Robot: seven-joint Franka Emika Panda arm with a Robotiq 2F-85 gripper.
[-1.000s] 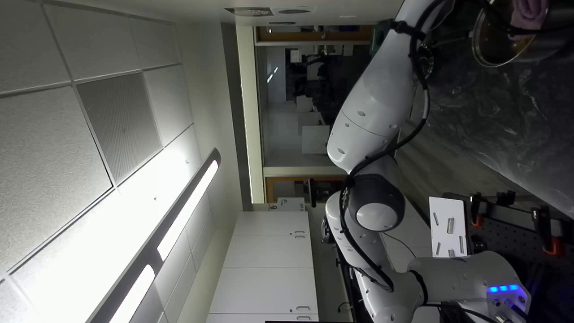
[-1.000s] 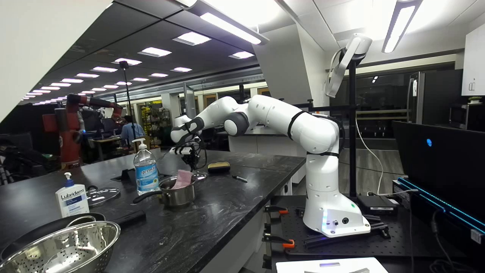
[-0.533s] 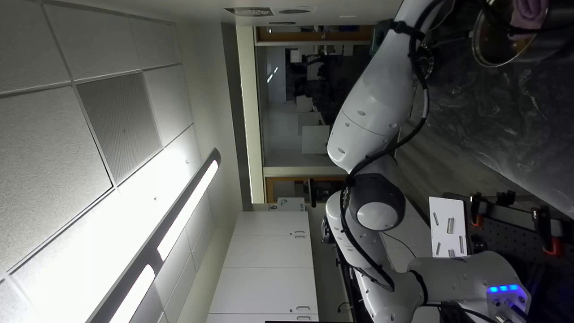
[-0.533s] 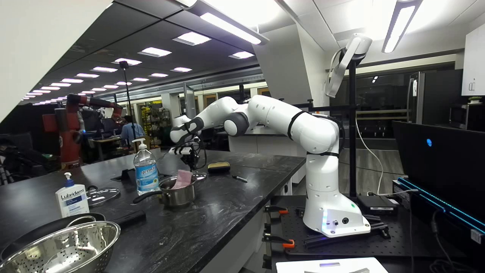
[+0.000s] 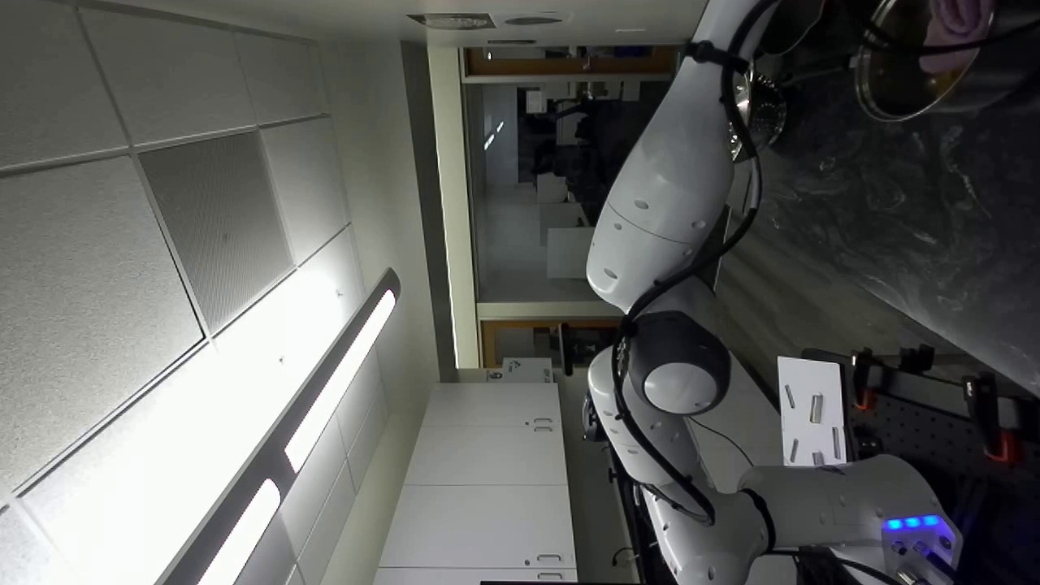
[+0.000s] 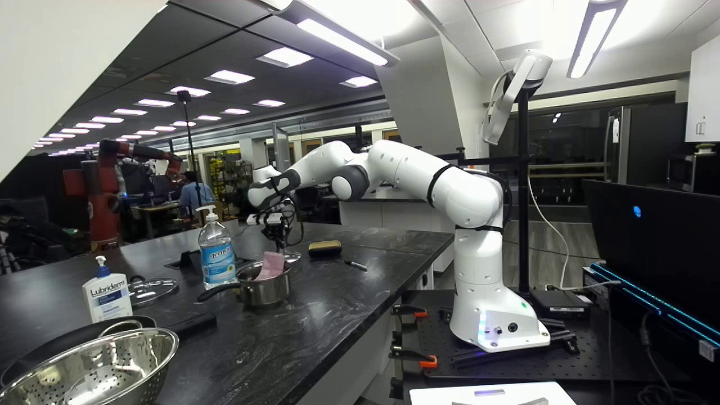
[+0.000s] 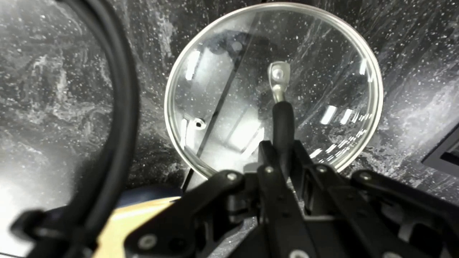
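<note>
A: What has moved since half a second ago?
B: The white arm (image 6: 416, 169), leftward in both exterior views, and the glass lid (image 7: 251, 89) has gone along with it.
A: Now the rest, biggest downward?
B: The dark counter (image 6: 337, 292), with the steel saucepan (image 6: 261, 292) standing on it.
A: And the lid?
B: Over the counter, beyond the saucepan in an exterior view (whether it touches down, I can't tell).
A: Next size down?
B: The gripper (image 7: 282, 150), then a pink cloth (image 6: 272, 265) sticking up out of the saucepan.
A: Are the gripper's fingers apart?
B: No, clamped from both sides on the smallest item on my list, the lid's black handle (image 7: 283, 120).
</note>
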